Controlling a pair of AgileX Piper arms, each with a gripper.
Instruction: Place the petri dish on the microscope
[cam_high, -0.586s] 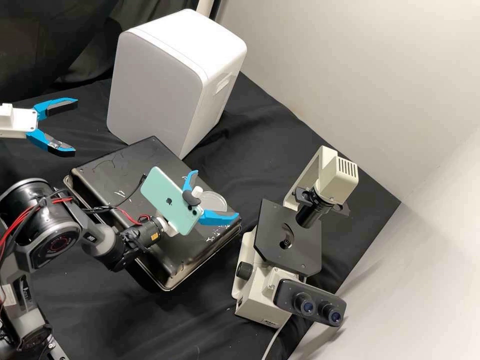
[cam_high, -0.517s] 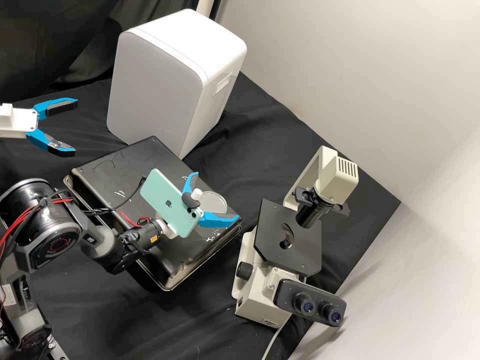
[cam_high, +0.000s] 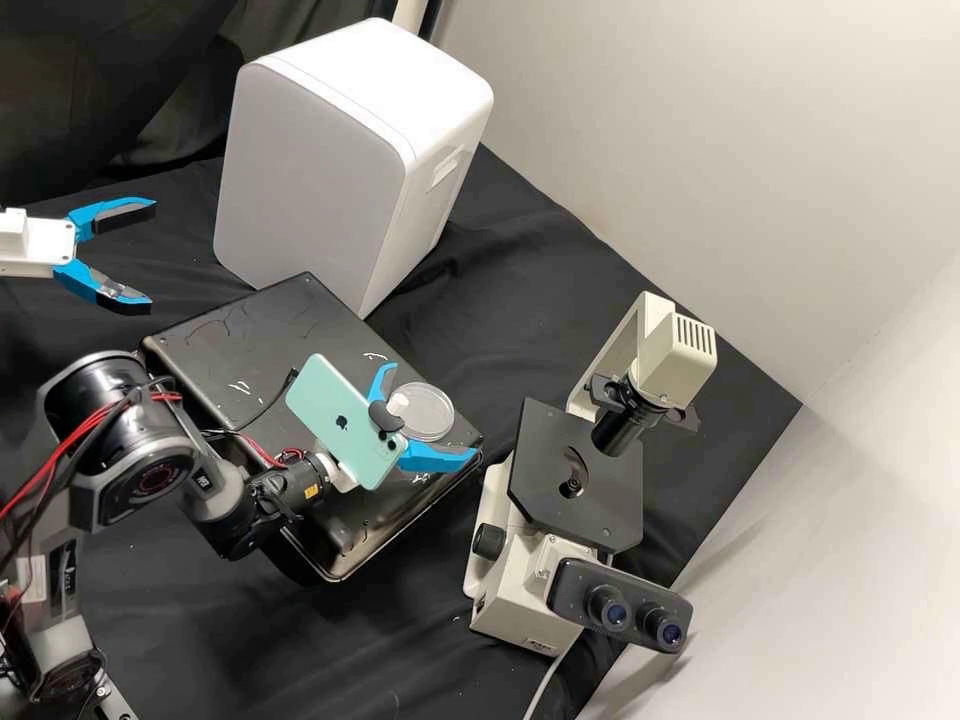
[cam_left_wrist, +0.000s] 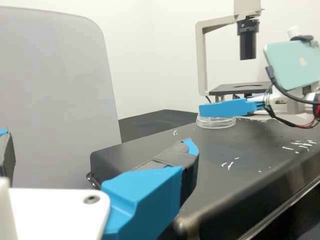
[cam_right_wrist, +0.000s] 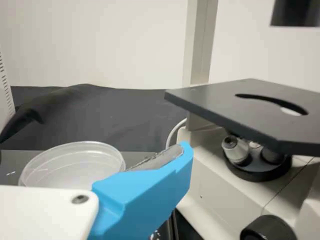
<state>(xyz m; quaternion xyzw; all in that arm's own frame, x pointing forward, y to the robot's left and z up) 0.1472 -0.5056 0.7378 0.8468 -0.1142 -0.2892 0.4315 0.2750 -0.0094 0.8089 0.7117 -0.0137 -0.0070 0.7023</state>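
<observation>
My right end effector (cam_high: 430, 414) has shifted, fingers still apart. The petri dish (cam_high: 421, 409) now sits between them on the black platform (cam_high: 250, 340) (not yet clamped), so closing comes next. The microscope (cam_high: 575, 480) waits just beyond.

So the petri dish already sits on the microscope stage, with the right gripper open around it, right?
No. The high view shows the petri dish on the black tray beside the microscope, not on its stage. The right gripper is indeed open around it.
</observation>
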